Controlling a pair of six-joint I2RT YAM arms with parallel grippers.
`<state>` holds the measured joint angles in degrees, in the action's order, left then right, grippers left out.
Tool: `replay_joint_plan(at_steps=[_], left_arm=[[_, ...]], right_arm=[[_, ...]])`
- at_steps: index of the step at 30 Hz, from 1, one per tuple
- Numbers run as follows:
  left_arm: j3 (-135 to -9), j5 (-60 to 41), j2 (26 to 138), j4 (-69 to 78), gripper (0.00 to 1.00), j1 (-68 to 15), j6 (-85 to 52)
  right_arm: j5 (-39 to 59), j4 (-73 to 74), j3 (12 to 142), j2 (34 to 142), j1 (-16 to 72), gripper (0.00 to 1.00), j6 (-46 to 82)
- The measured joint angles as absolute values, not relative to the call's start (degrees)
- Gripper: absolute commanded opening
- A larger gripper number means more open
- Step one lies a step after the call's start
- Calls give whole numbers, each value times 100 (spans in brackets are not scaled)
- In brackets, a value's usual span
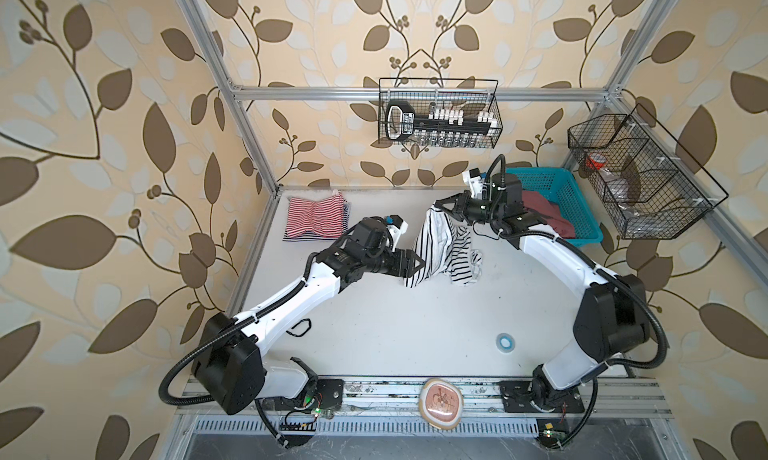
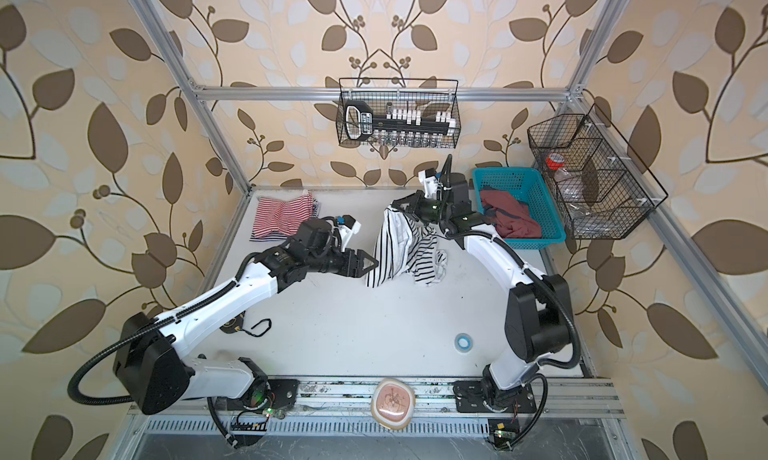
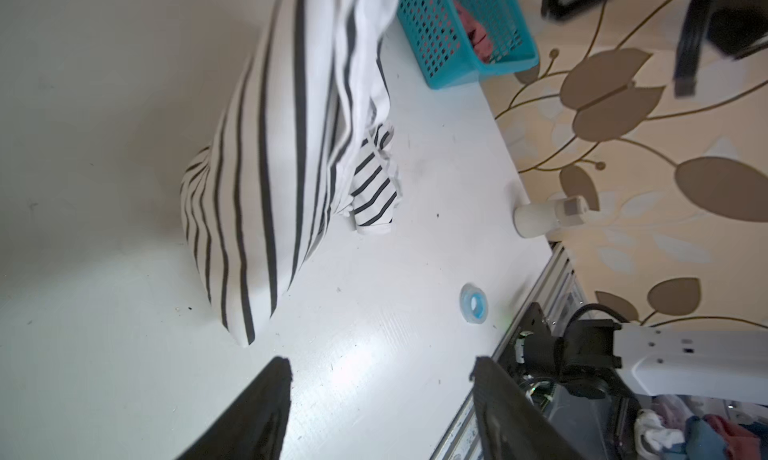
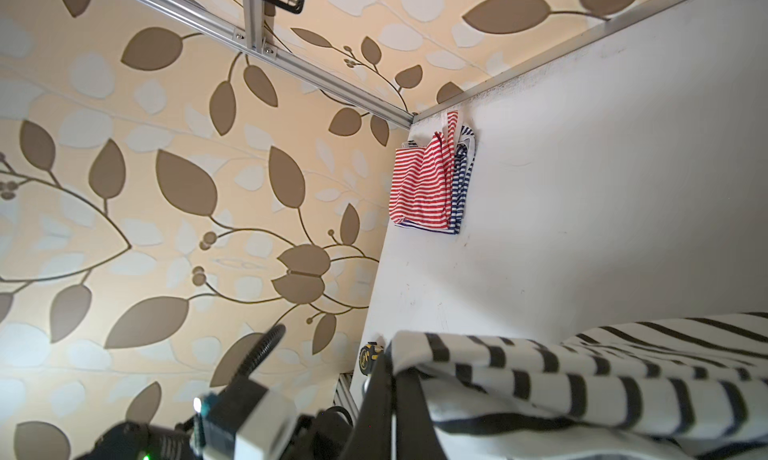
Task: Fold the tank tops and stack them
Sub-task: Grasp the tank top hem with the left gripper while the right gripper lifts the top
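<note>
— Black fingers (image 3: 266, 408) of the left tool (image 3: 380, 362) fill the near edge of the left wrist view. Are they gripping anything?

— No. They stand spread apart with only bare white surface (image 1: 395, 333) between them. The black-and-white striped tank top (image 1: 432, 246) sits just ahead of their tips, not between them.

— Who holds it, then?

— The right tool (image 1: 439, 206) is clenched on its upper end, pinching a bunch of cloth. Both top views show that.

— Which way does it run?

— Its long axis goes from that raised grip at the far side down toward the near side, leaning slightly left. The low corner rests on the surface, close to the left tool. A crumpled part trails off to the right on the surface.

— And the others?

— The red-and-white striped tank top (image 1: 316, 221) lies folded flat at the far left corner of the surface. It lies on a blue-striped cloth (image 4: 461, 188) whose edges show beneath it. The dusty red tank top (image 2: 515, 217) is heaped in the teal basket (image 2: 515, 182) at the far right.
</note>
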<state>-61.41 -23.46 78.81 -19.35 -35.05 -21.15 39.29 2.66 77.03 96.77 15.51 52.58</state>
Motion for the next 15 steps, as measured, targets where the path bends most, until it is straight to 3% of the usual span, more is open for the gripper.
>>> replay_joint_plan(at_steps=[9, 15], left_arm=[[-6794, -1575, 9421, -2989, 54, -4213, -1702], [-7330, -1081, 10119, -3258, 34, -4394, -1745]], right_arm=[[4010, 1415, 8221, 10932, 1402, 0, 6281], [4010, 1782, 8359, 11161, 1297, 0, 6556]])
